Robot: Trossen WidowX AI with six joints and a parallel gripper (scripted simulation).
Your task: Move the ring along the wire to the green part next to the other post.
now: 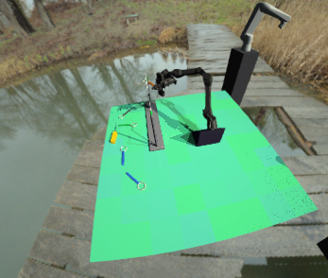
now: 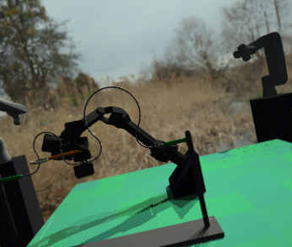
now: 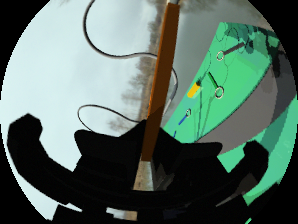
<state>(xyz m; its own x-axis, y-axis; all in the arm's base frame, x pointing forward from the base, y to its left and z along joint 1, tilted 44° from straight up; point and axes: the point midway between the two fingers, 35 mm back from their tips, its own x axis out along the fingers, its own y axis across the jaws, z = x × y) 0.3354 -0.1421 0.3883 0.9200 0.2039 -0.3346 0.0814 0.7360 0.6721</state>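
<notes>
My gripper (image 2: 72, 154) (image 3: 147, 123) is shut on the orange handle (image 1: 151, 83) (image 2: 61, 156) (image 3: 164, 55), high above the base plate. The handle's ring (image 2: 39, 161) is around the wire (image 2: 112, 86) (image 3: 84, 25), a little past the left green part (image 2: 12, 178) in the exterior view, at the start of the small grey loop. Whether the ring touches the wire is too small to tell. The left post (image 2: 7, 206) stands beside that green part. The other green part (image 2: 176, 142) is at the right post (image 2: 198, 185).
The base plate (image 1: 154, 125) (image 2: 161, 241) lies on the green mat (image 1: 243, 175). Loose rings with a green handle (image 1: 126, 125), a dark handle (image 1: 128, 112) and blue handles (image 1: 123, 157) (image 1: 132, 178) lie beyond it, with a yellow block (image 1: 113, 137). The big grey wire loop rises between the posts.
</notes>
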